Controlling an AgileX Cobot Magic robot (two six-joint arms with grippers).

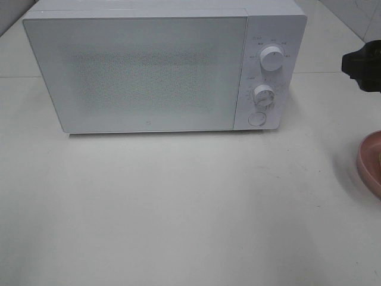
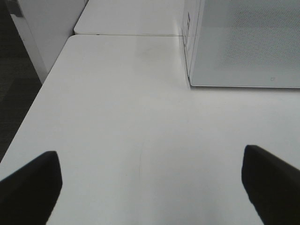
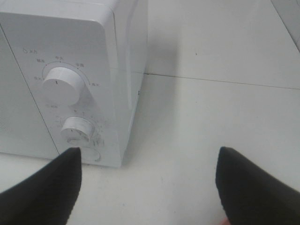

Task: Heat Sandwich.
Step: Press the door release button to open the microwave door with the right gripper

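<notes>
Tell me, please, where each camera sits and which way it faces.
Exterior high: above the table, looking down at the microwave's closed front; part of the right arm shows at the right edge, near a pink plate.
Left wrist: low over the table, facing the microwave's door end; the open left pincer shows.
Right wrist: low, facing the knobs; the open right pincer shows.
Shared: exterior and right wrist both see the knobs.
</notes>
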